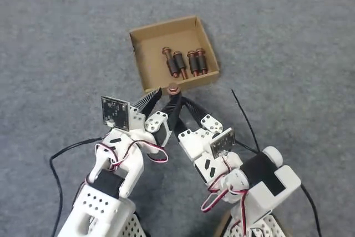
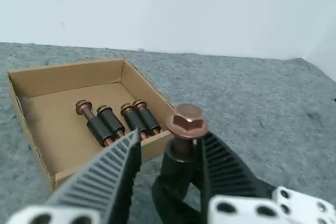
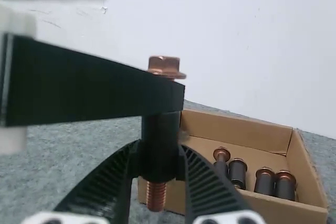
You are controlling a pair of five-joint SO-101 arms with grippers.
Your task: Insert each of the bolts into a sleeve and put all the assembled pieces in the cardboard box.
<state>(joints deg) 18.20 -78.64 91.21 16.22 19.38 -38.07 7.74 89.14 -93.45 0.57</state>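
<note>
Grey felt table (image 1: 55,54) carries the cardboard box (image 1: 152,62).

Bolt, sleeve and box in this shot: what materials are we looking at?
The bolt: metal, copper-coloured finish, likely plating; glossy hex head, threaded tip. The sleeve: black, matte, probably plastic or rubber; can't tell which. The cardboard box: plain brown cardboard, raw cut edges.

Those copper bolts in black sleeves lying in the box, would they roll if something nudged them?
Probably: the four pieces are round, so they would likely roll sideways. Their wider bolt heads might make them curve rather than run straight. Inside the cardboard box, whose walls stand around them, they could hardly roll far.
</note>
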